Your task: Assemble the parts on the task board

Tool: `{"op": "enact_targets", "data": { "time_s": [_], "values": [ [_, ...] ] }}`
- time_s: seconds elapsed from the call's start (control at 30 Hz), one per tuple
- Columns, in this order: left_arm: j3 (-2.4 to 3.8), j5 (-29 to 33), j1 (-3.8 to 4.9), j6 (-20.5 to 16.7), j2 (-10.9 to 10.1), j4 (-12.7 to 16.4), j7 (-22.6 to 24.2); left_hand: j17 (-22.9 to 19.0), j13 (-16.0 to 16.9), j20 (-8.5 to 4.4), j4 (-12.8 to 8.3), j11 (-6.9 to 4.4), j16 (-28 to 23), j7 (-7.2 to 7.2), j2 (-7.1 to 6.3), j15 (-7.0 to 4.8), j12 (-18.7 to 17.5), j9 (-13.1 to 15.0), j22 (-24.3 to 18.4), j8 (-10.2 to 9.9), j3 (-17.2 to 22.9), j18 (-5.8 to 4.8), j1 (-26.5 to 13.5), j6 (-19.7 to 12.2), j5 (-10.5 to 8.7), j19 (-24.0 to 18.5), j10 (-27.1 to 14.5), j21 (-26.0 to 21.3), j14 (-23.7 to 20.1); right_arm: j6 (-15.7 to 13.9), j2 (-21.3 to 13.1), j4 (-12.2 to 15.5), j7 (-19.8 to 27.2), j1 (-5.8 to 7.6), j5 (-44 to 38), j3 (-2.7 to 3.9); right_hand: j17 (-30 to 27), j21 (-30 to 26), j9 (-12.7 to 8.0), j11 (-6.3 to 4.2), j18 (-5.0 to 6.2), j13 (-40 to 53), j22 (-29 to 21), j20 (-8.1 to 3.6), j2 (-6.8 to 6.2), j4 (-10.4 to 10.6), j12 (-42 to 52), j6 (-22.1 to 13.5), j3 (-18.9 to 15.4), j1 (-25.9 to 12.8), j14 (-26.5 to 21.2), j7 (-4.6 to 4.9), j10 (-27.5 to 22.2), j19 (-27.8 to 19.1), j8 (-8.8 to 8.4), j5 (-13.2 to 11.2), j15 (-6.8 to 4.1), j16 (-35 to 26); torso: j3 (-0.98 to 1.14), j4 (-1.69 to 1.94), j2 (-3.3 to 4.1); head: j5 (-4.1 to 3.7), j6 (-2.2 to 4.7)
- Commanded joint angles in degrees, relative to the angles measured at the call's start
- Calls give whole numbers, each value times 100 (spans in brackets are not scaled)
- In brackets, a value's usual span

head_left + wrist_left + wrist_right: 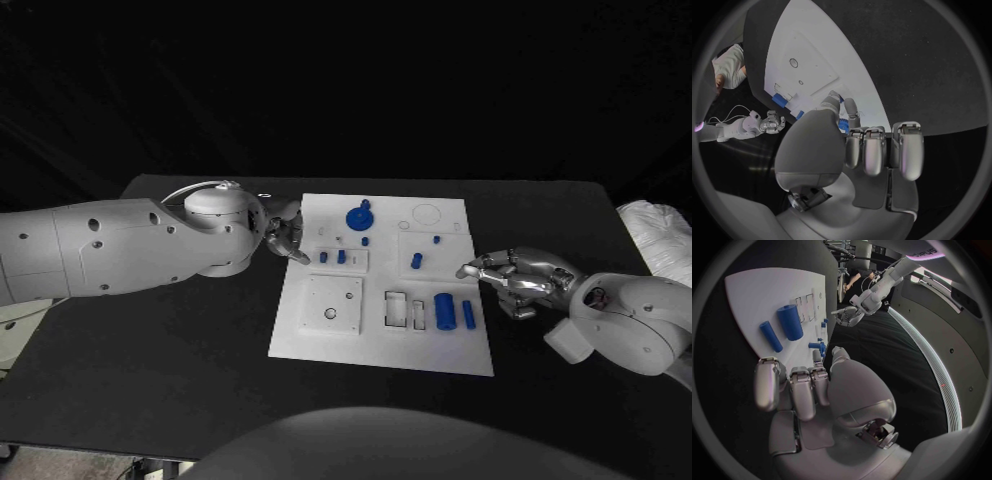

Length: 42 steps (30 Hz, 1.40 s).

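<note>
From the head view: white task board (384, 340) mid-table, blue parts scattered over it — a round knob (359, 218) far side, two cylinders (444, 311) at the near right. Left hand (284, 238) at the board's left edge, fingers curled beside two small pegs (332, 257); right hand (516, 282) just off the right edge, fingers curled, apparently holding nothing.

From the left wrist: fingers (873, 152) pressed together; possibly a blue piece at the fingertips, cannot tell.

From the right wrist: fingers (801, 390) curled near the cylinders (790, 322).

Best to line a peg over its hole before pressing. Black table (173, 370), dark surround.
</note>
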Motion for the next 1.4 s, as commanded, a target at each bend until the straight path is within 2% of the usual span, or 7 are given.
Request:
{"op": "enact_targets", "data": {
  "time_s": [0.03,0.4,0.67,0.83,1.4],
  "values": [
    [2,-32,-21,-96,39,-25,74,1508,1507,-46,5,-47,14,0,8,-45,14,10,1467,25,-30,-53,-63,-34,-31,535,606,7,602,96,15,-6,8,-5,-45,-1,1510,23,-6,-293,-19,339,1072,-11,10,-3,-39,-31,31,50,595,-11,895,32,-29,18,-33,20,2,0,1,-7,1],
    [2,-23,-58,-209,169,-155,86,1508,1507,-46,-14,-61,14,-14,114,-45,14,110,1454,72,53,-44,19,-118,-17,518,606,-27,602,92,26,-18,10,-7,-45,-1,1510,23,-6,-293,-19,339,1072,-11,10,-3,-39,-31,31,50,595,-11,895,32,-29,18,-33,20,1,3,2,-8,1],
    [4,-1,-116,-320,266,-216,138,1508,1507,-44,-14,-62,14,-13,139,-43,14,130,1452,81,68,-42,30,-135,-12,515,606,-33,602,91,30,-27,11,-7,-45,-1,1510,23,-6,-293,-19,339,1072,-11,10,-3,-39,-31,31,50,595,-11,895,32,-29,18,-33,20,-3,1,7,-23,1],
    [5,32,-143,-400,309,-263,171,1508,1507,-43,-12,-62,14,-13,157,-42,14,144,1450,88,76,-41,29,-144,-8,512,606,-38,602,90,27,-29,8,-7,-45,-1,1510,23,-6,-293,-19,339,1072,-11,10,-3,-39,-31,31,50,595,-11,895,32,-29,18,-33,20,2,5,5,-35,1],
    [7,155,-157,-546,364,-383,165,1508,1507,-29,-20,-65,14,-12,261,-24,14,206,1432,103,114,-27,27,-213,-1,487,606,-90,602,92,38,-36,-12,-8,-45,-1,1510,18,-5,-293,-17,339,1070,-12,12,-5,-39,-29,48,61,595,-10,895,28,-26,26,-33,20,1,-1,-2,-44,1]
  ]
}}
